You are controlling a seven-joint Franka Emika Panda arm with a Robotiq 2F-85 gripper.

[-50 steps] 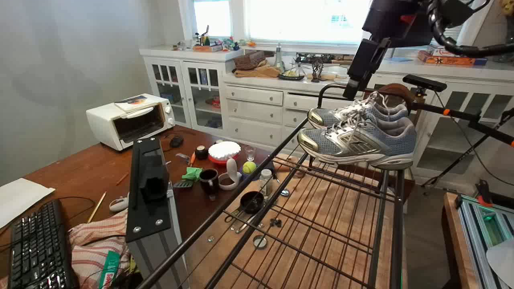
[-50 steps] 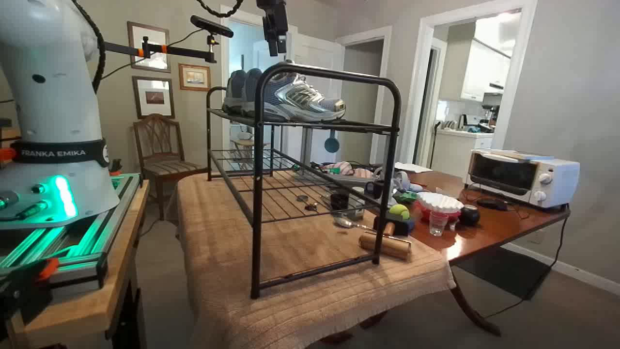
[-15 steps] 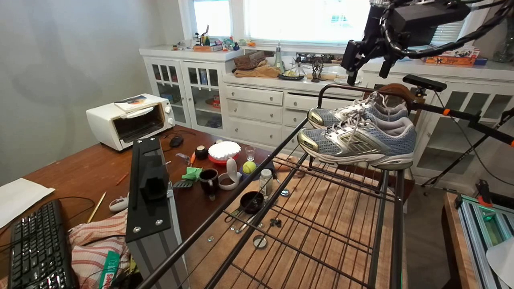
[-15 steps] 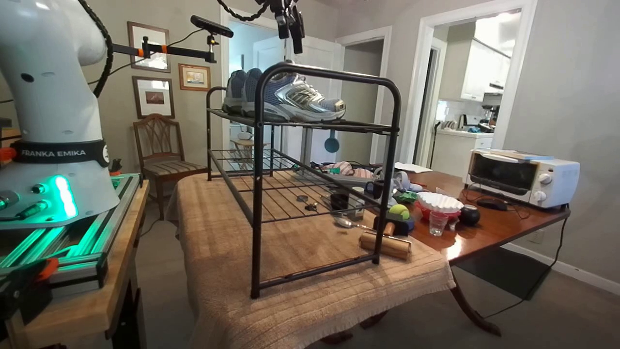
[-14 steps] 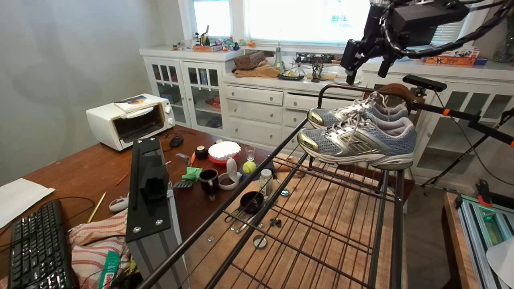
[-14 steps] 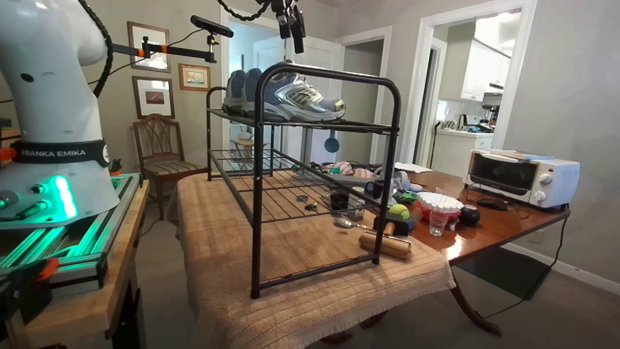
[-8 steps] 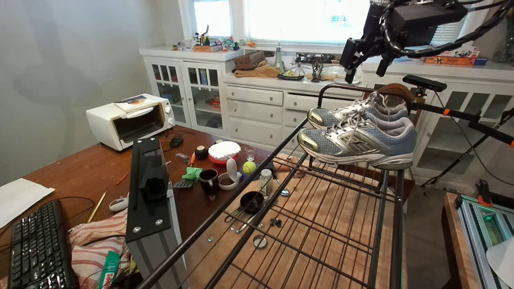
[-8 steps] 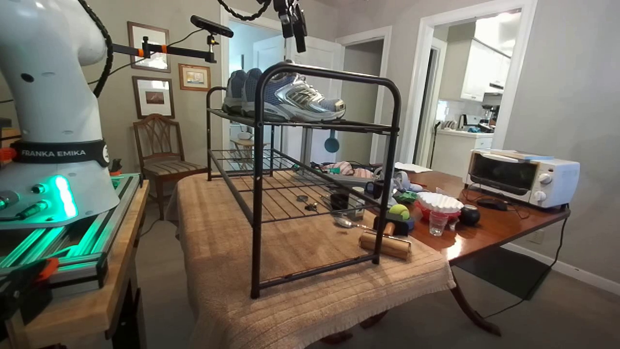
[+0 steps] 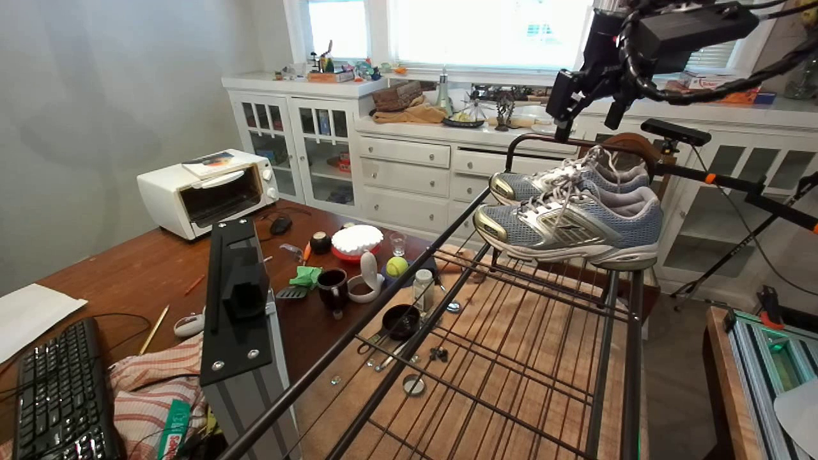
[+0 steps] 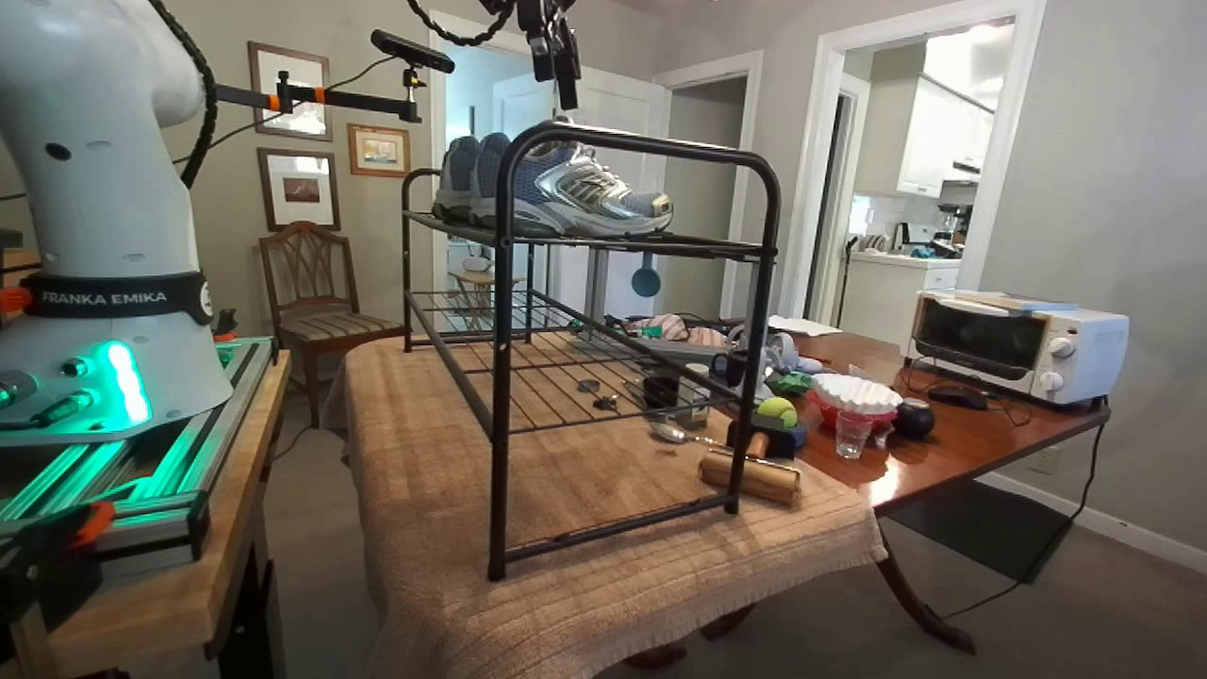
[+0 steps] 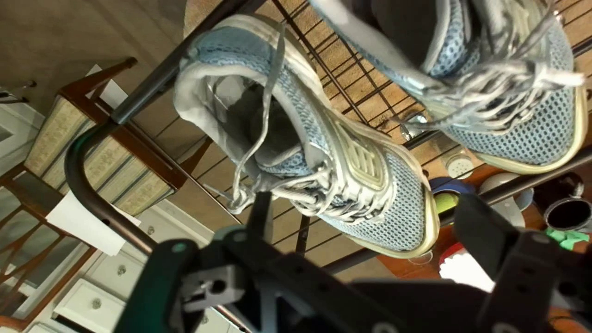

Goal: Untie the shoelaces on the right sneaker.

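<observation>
Two grey-blue and silver sneakers stand side by side on the black rack's top shelf. The right sneaker (image 9: 511, 186), by the rack's end rail, is partly behind the left sneaker (image 9: 569, 220) in an exterior view. The right sneaker fills the middle of the wrist view (image 11: 393, 203). Its pale laces (image 11: 319, 189) bunch at the tongue, and a strand (image 11: 266, 111) runs across the shoe opening. My gripper (image 9: 588, 126) is above the right sneaker, fingers apart, holding nothing. In the wrist view one finger overlaps the lace bunch and the other is beyond the toe; contact does not show.
The rack (image 10: 502, 377) has a raised end rail (image 10: 651, 141) close to the gripper. A towel-covered table (image 10: 415, 528) under it holds a cup, jar, tennis ball (image 9: 397, 266) and wooden roller (image 10: 750, 476). A camera on an arm (image 9: 676, 131) stands near the sneakers.
Since about three seconds ago my gripper has turned, and its fingers now show spread apart. In the last half second it has come down slightly. The sneakers have not moved.
</observation>
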